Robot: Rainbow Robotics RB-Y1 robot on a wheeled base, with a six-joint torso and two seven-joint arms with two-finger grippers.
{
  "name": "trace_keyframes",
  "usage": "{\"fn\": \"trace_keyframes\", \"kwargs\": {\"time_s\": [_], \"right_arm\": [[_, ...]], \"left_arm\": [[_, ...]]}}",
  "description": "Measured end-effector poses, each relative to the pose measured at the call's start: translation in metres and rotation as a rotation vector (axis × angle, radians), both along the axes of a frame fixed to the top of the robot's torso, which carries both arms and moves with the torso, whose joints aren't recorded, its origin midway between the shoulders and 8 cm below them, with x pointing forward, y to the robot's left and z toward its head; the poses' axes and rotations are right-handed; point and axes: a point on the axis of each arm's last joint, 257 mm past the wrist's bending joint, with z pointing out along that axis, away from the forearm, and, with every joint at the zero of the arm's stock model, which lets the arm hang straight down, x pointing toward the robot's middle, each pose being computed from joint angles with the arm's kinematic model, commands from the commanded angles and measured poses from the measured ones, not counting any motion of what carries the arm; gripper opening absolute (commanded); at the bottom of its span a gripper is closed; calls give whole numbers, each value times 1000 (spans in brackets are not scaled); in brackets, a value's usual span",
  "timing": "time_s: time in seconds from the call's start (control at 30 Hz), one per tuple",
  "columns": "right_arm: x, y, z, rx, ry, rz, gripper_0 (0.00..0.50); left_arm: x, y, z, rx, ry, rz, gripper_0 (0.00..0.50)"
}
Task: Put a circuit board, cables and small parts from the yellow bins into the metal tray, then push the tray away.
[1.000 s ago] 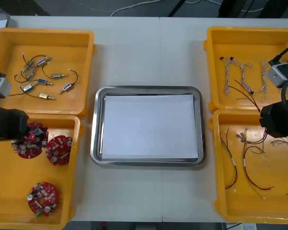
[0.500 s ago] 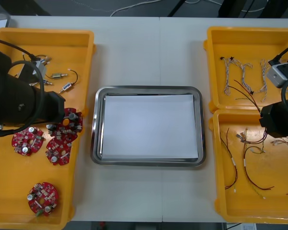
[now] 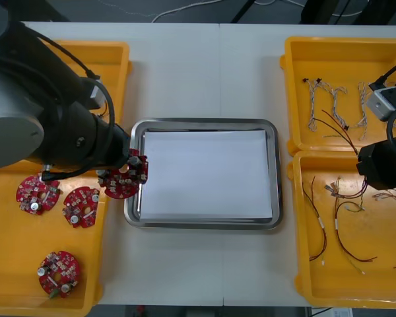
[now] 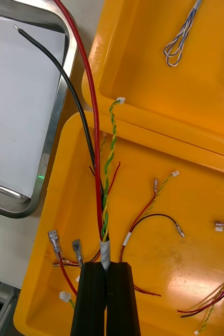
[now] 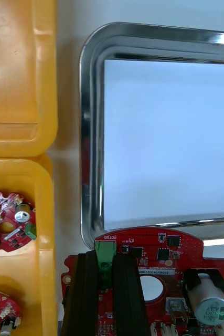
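Left arm [image 3: 53, 132] stretches in from the left across the left-side bins, its wrist end at the left rim of the shiny rectangular metal tray [image 3: 201, 123] w/ white inside. Its jaws pinch a round red circuit board [image 3: 123, 180] by the edge, at a green connector. The board is face up, partly over the tray's left rim and partly over the light surface [image 3: 185, 66] btwn tray and near-left yellow plastic bin [image 3: 6, 264]. Three more round red boards [image 3: 81, 206] lie in that bin. Right arm [image 3: 383, 165] sits over the right-side bins, approx. at their join. Its jaws are clamped on a bundle of cables [image 4: 98, 199] (red, black, twisted yellow-green) that fans out above the near-right yellow bin [image 4: 195, 262]. The black strand's tip reaches over the far-right yellow bin.
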Motion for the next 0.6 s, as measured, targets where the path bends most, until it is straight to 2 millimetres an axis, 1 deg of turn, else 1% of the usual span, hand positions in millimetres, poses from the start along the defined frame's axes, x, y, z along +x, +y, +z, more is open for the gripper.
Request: {"fn": "trace_keyframes", "kwargs": {"time_s": [0.1,0.2,0.27,0.33,0.5,0.6], "right_arm": [[0,0,0,0,0,0,0],[0,0,0,0,0,0,0],[0,0,0,0,0,0,0],[0,0,0,0,0,0,0],[0,0,0,0,0,0,0],[0,0,0,0,0,0,0]], "left_arm": [[0,-11,-2,-11,18,55,0],[-1,-19,-6,-51,46,174,0],[-1,-22,-12,-73,68,261,0],[1,-22,-18,-67,76,308,0],[10,-13,-38,30,57,301,0],[15,-17,-49,59,46,276,0]]}}
